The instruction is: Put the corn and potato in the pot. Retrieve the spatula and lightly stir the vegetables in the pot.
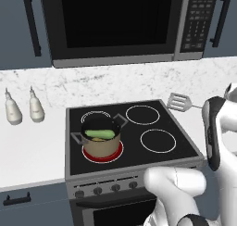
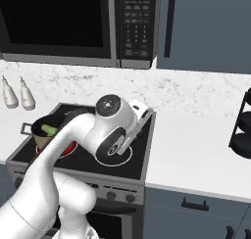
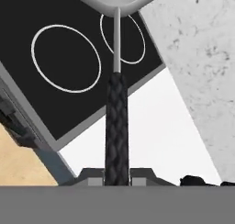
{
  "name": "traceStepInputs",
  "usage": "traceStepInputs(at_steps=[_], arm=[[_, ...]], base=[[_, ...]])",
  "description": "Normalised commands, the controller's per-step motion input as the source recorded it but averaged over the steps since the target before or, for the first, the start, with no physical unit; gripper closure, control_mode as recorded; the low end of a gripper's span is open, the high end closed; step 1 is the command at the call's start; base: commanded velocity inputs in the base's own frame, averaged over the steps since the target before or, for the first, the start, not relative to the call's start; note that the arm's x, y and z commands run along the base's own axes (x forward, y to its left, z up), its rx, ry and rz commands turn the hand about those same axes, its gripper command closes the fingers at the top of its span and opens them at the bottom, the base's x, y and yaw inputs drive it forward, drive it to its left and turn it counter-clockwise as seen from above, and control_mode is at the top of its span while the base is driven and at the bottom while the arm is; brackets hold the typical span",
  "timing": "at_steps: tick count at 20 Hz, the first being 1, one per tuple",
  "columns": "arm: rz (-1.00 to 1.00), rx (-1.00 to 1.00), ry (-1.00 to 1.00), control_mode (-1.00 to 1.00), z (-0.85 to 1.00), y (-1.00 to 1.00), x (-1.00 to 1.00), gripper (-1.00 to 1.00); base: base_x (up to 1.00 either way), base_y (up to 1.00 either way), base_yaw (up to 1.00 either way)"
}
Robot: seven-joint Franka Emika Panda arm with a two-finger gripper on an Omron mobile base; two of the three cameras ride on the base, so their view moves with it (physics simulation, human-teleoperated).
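The tan pot (image 1: 101, 144) stands on the front-left burner, which glows red. The green corn (image 1: 99, 134) lies inside it, also seen as corn (image 2: 48, 130) in the pot (image 2: 44, 135). I cannot make out the potato. The spatula's grey slotted head (image 1: 179, 101) is at the stove's back-right corner, its thin handle running right behind my forearm. In the hand view the spatula (image 3: 116, 108) runs straight up from my gripper (image 3: 117, 179), whose fingertips (image 3: 92, 177) press on either side of the dark handle. The head (image 3: 117, 0) is at the top edge.
Two white bottles (image 1: 13, 108) (image 1: 36, 105) stand on the counter left of the stove (image 1: 139, 141). A microwave (image 1: 115, 21) hangs above it. A dark rack (image 2: 242, 130) stands on the right counter. My own arm (image 2: 110, 128) crosses over the stove.
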Motion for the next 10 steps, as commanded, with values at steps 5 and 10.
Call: traceStepInputs(at_steps=[5,10], arm=[[0.48,-0.36,-0.12,-1.00,0.60,1.00,0.00,1.00],[0.54,-0.26,-0.27,-1.00,0.70,0.75,-0.02,1.00]], base=[[0.00,0.00,0.00],[0.00,0.00,0.00]])
